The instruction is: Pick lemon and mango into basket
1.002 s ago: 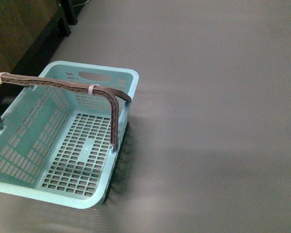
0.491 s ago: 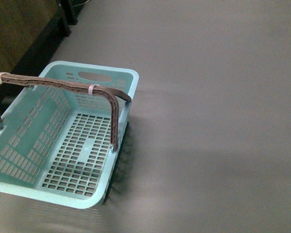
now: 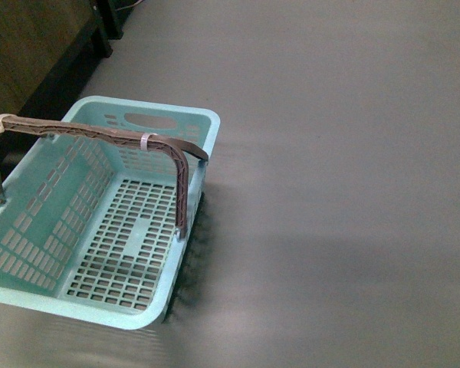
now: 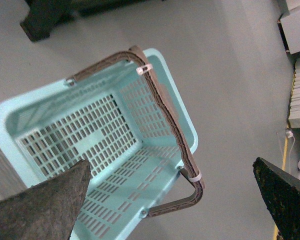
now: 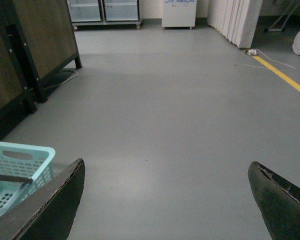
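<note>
The pale aqua basket (image 3: 38,299) stands on the grey floor at the lower left of the front view, with nothing inside it, and its brown handle (image 3: 100,136) with a white tie is raised. In the left wrist view my left gripper (image 4: 175,200) hangs open above the basket (image 4: 0,117), near its handle (image 4: 165,107). My right gripper (image 5: 165,200) is open over bare floor, with the basket's corner (image 5: 20,152) off to one side. The lemon and the mango are out of view. Neither arm appears in the front view.
Dark wooden furniture on black legs (image 3: 46,54) stands behind the basket at the far left. Grey floor (image 3: 337,184) stretches to the right. The right wrist view shows cabinets (image 5: 105,10), a white curtain (image 5: 237,20) and a yellow floor line (image 5: 285,77) farther off.
</note>
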